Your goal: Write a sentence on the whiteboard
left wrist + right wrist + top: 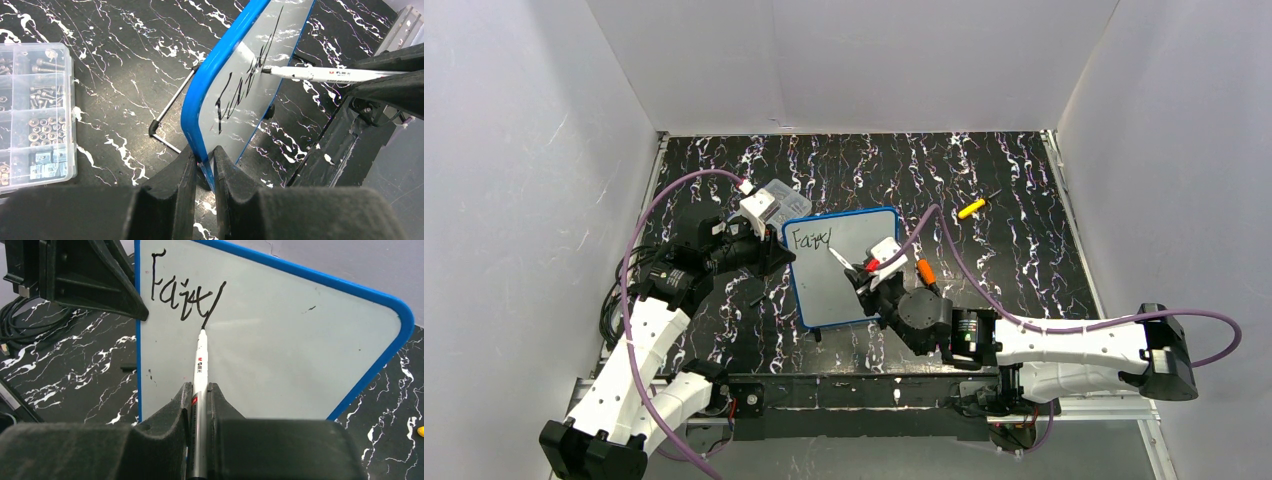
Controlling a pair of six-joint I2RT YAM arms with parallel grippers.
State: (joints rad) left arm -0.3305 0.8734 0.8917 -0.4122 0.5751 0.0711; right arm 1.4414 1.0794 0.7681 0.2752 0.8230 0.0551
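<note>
Right gripper (pixel 199 390) is clamping a white marker (pixel 201 357) between its two black fingers (pixel 172 407), which are lying almost together with only the pen's barrel between them. The marker is pointing straight away from the wrist. Its black tip is touching the whiteboard (pixel 290 360) at the foot of a long slanting stroke, the last one in the writing. One black word of the sentence (pixel 182 295) is showing near the board's upper left corner; it is beginning with "Fai", and the letters after that are hard to read.

Left gripper (pixel 204 157) is pinching the board's blue frame (pixel 210 75) on its left edge. One finger (pixel 175 177) is pressing on the back and the other on the written face, with the jaws drawn in to the thickness of the frame.

Seen from above, the whiteboard is sitting in the middle of the black marbled table (pixel 984 170), between the two grippers. The wrist views are showing it propped up at a tilt, with a thin wire leg (pixel 170 112) ending in a black tip behind it.

A clear compartment box (pixel 35 115) holding screws and nuts is lying on the table near the left wrist, apart from the board. A small yellow object (pixel 971 208) is lying well apart on the far right side of the table. An orange object (pixel 926 271) is lying just beside the right wrist, and I cannot tell whether the two are touching.
</note>
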